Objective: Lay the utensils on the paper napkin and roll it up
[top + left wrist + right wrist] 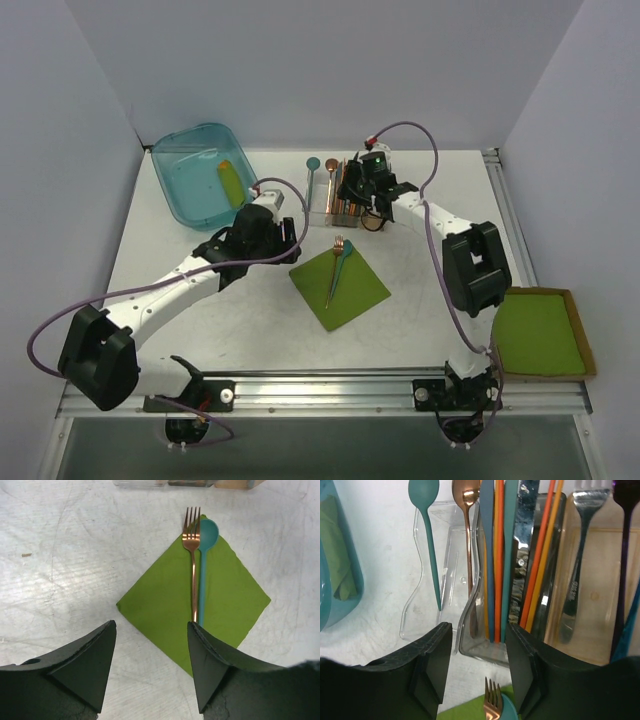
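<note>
The lime-green paper napkin (345, 295) lies flat as a diamond in the middle of the table. On it, side by side, rest the utensils: a copper fork (335, 270) and a teal spoon (345, 255), heads pointing away from the bases. In the left wrist view the fork (193, 570) and spoon (207, 532) cross the napkin (155, 605). My left gripper (151, 625) hovers open and empty by the napkin's left corner (290, 245). My right gripper (476, 630) is open and empty above the cutlery caddy (352, 190).
A clear plastic caddy (490, 645) holds several coloured cutlery pieces. A teal spoon (425, 510) and a copper spoon (466, 510) stand in its left end. A blue bin (190, 185) stands back left. A cardboard-rimmed stack of green sheets (540, 332) sits at the right edge.
</note>
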Robot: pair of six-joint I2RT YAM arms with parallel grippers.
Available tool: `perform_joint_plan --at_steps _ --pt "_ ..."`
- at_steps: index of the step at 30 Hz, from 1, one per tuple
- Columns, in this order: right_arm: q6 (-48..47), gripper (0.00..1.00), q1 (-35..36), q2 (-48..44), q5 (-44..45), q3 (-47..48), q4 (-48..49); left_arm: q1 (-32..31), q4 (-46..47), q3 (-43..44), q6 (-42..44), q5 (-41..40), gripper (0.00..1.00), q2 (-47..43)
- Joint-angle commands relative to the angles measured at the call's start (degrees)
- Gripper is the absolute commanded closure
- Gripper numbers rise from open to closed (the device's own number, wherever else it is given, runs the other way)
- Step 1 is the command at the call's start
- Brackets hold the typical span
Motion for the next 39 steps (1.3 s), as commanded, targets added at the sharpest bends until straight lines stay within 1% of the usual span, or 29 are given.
perform_joint_plan --at_steps 1,6,10,14,22,26,30,35,38,39 --pt "-1.6 0.52 0.3 4.2 -1.2 6.0 1.1 1.0 3.6 -4.1 0.5 -1.9 0.32 -3.6" --pt "-1.9 0.50 0.2 9.1 -1.7 11.0 1.2 1.1 7.4 -8.6 0.1 -3.3 0.32 -6.4" --pt "-2.0 0.50 -0.1 13.1 -1.9 15.1 1.0 1.1 8.7 -10.9 0.4 -4.7 0.32 -7.5" --pt "-1.9 0.52 -0.2 15.6 -2.9 17.2 2.0 1.2 10.3 -13.4 0.7 -5.2 0.32 -8.8" --pt "-1.3 0.52 -0.4 19.6 -2.4 20.3 1.2 1.2 10.7 -14.3 1.6 -6.1 0.32 -10.1" --pt "-1.0 0.52 -0.6 20.1 -2.9 20.1 1.6 1.2 10.7 -14.2 1.9 -6.1 0.32 -10.0" --pt "0.3 0.56 -1.3 21.0 -5.3 19.7 2.8 1.2 10.8 -14.3 2.0 -6.1 0.33 -9.9" --pt "2.0 0.56 -2.0 21.9 -7.5 19.5 3.8 1.2 10.7 -14.5 2.1 -6.1 0.33 -9.6" --pt "3.2 0.64 -2.5 21.8 -8.7 18.6 4.7 1.2 10.8 -14.6 2.1 -6.1 0.33 -9.6" --pt "3.6 0.66 -2.7 21.3 -9.1 17.8 6.4 1.2 10.9 -14.6 2.1 -6.2 0.33 -9.6"
